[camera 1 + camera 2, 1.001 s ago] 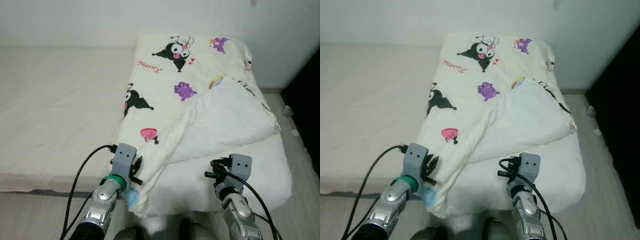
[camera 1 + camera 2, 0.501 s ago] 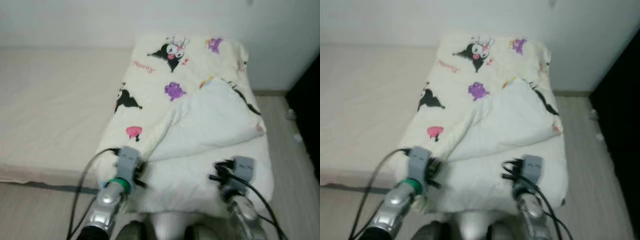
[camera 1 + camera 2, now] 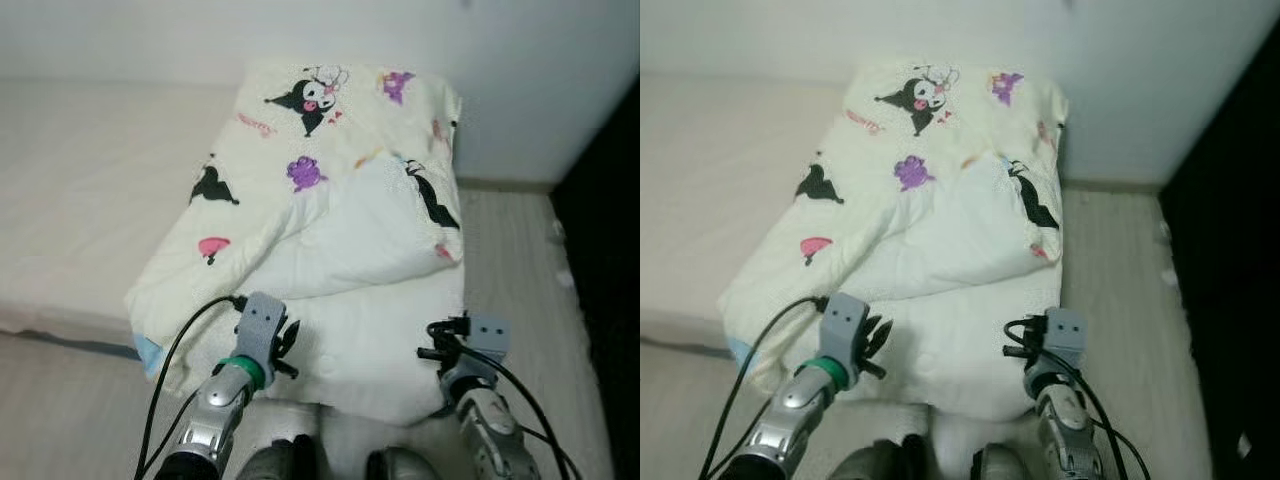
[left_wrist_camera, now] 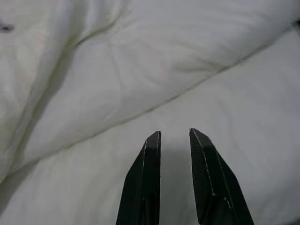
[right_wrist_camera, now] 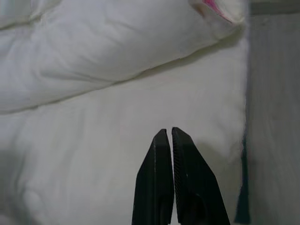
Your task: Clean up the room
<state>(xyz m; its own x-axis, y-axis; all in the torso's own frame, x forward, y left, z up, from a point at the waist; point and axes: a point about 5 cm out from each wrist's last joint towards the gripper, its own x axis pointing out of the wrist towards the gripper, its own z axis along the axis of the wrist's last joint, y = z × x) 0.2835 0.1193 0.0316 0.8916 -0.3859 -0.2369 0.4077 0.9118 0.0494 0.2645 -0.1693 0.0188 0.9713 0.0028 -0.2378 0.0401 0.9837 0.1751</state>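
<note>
A cream cartoon-printed padded quilt [image 3: 320, 190] is lying rumpled across the end of a low white-sheeted bed [image 3: 90, 200], one corner flopped back to show its plain white underside. The robot's left hand [image 4: 174, 136] is hovering just above the near white fold, fingers slightly parted and gripping nothing; its right hand [image 5: 168, 133] is hanging over the quilt's edge beside the pale wood-look floor [image 3: 510, 240], fingers closed together and empty. Tidying well likely means opening both hands wider, pinching the two near corners evenly, then drawing the quilt flat without dragging it floorward.
</note>
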